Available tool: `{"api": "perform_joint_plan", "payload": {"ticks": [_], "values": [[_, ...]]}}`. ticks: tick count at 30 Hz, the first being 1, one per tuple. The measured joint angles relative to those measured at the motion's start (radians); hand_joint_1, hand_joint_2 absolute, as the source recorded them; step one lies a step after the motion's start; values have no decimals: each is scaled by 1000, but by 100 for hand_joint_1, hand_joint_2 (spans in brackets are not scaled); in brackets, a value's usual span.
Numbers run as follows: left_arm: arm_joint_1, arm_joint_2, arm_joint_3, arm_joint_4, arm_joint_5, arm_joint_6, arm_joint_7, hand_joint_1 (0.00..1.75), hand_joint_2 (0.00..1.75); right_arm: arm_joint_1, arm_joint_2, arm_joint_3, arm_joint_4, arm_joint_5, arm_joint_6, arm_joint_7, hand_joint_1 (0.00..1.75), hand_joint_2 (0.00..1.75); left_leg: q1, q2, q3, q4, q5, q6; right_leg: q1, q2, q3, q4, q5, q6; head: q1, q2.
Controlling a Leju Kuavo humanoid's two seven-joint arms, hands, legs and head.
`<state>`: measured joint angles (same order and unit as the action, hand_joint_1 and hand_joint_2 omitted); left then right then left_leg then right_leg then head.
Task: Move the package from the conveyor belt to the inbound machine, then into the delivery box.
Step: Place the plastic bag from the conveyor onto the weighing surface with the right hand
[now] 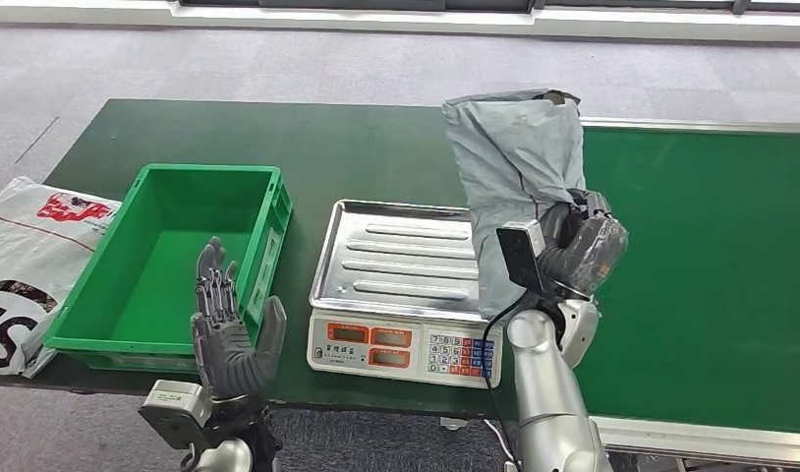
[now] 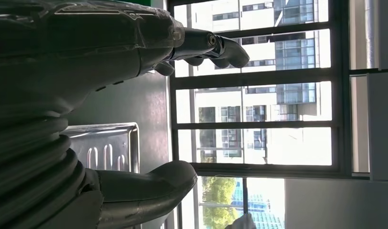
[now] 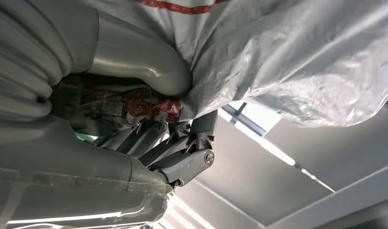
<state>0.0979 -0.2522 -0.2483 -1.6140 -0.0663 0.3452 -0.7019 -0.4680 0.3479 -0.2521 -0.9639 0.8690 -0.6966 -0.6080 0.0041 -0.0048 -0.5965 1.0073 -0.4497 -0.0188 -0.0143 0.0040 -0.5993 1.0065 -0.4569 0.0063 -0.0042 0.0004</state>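
crinkled plastic package (image 1: pixel 514 162), ribbed metal scale tray (image 1: pixel 401 258)

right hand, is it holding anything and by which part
The right hand grips the grey package by its side edge, so the bag reaches above and below the hand. The left hand holds nothing.

Packages (image 1: pixel 514 187): 1
Bins (image 1: pixel 275 211): 1
Scales (image 1: pixel 401 295): 1
Printed bags (image 1: pixel 32 256): 1
Hands (image 1: pixel 229 334): 2

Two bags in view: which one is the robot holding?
The grey bag, held upright by the right hand beside the scale. The white bag with red print lies left of the green bin, untouched.
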Motion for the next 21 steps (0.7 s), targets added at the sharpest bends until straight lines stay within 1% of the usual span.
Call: {"api": "perform_joint_plan", "payload": {"ticks": [4, 14, 17, 21], "values": [[-1, 0, 0, 9, 0, -6, 0, 0, 175, 3, 0, 53, 10, -65, 0, -28, 175, 175, 0, 0, 0, 0, 0, 0, 0, 0, 0, 0, 0, 0, 0, 0], [-2, 0, 0, 25, 0, -10, 0, 0, 175, 3, 0, 109, 30, -114, 0, -41, 175, 175, 0, 0, 0, 0, 0, 0, 0, 0, 0, 0, 0, 0, 0, 0], [-3, -1, 0, 29, 0, -11, 0, 0, 175, -12, 0, 142, 68, -165, 5, -17, 175, 175, 0, 0, 0, 0, 0, 0, 0, 0, 0, 0, 0, 0, 0, 0], [-4, -1, 0, 37, -1, -18, 0, 0, 175, -59, 0, 182, 175, -192, 40, 27, 175, 175, 0, 1, 0, 0, 0, 0, 0, 0, -1, 0, 0, 0, 0, 0]]}}
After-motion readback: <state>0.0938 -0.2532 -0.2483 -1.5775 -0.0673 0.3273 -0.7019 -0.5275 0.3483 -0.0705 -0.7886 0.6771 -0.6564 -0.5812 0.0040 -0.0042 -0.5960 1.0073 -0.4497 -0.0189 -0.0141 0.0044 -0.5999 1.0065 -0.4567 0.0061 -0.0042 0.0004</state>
